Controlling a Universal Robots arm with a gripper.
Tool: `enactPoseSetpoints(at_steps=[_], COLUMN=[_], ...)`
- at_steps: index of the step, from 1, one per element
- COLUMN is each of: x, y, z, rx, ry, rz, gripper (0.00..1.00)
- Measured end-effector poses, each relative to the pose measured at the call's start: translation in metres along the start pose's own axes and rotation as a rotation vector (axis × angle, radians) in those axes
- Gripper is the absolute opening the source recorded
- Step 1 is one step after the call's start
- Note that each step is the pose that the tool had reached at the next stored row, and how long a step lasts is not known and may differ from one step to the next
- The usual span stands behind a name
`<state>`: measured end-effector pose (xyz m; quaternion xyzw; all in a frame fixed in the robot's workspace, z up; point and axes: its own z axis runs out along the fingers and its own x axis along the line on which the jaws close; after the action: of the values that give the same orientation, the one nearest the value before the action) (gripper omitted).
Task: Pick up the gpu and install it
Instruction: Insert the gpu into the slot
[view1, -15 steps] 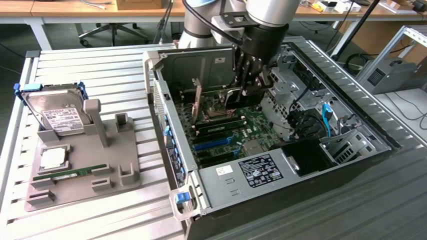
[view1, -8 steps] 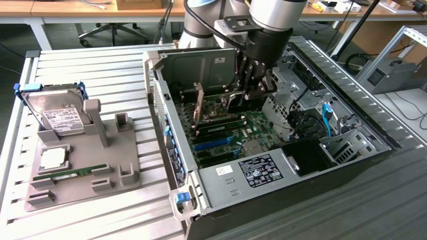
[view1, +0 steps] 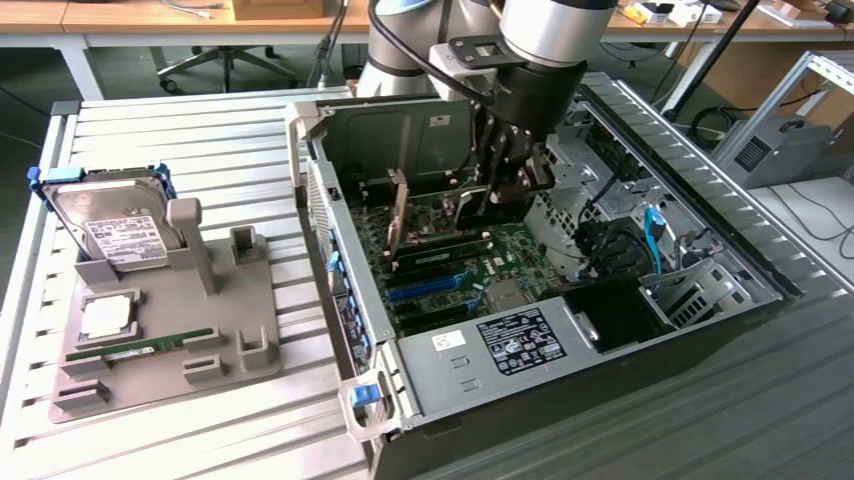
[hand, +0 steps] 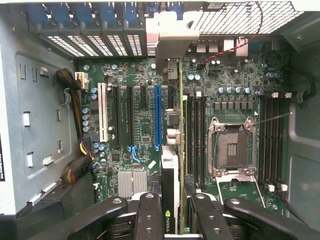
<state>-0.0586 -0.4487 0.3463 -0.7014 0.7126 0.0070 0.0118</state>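
On the table (view1: 174, 130), an open computer case (view1: 447, 375) lies on its side with the motherboard (hand: 145, 130) exposed, its CPU socket (hand: 232, 147) bare. At the case's 9 o'clock in the exterior view sits a grey fixture (view1: 254, 300) that carries a hard drive (view1: 114, 225) propped at its 11 o'clock corner, a processor chip (view1: 107, 318) below that, and a RAM stick (view1: 140, 347) lying flat toward 6 o'clock. The end effector (hand: 175, 200) reaches down into the far half of the case, clamped on the gpu (hand: 169, 170). The card stands edge-on between the fingers (hand: 150, 215), just beside the long blue slot (hand: 157, 117). Its silver bracket (hand: 170, 40) is still raised short of the rear slot openings. The card is not yet seated.
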Motion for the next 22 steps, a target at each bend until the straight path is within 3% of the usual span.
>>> enactPoseSetpoints(at_steps=[12,16,22], x=[0.0,0.0,0.001], y=[0.0004,0.0004,0.0005], z=[0.0131,0.0152,0.0274], rx=[-0.0007,-0.0052,-0.0054], ry=[0.0027,0.0034,0.0033], rz=[0.0,0.0,0.0], gripper=[0.27,0.27,0.27])
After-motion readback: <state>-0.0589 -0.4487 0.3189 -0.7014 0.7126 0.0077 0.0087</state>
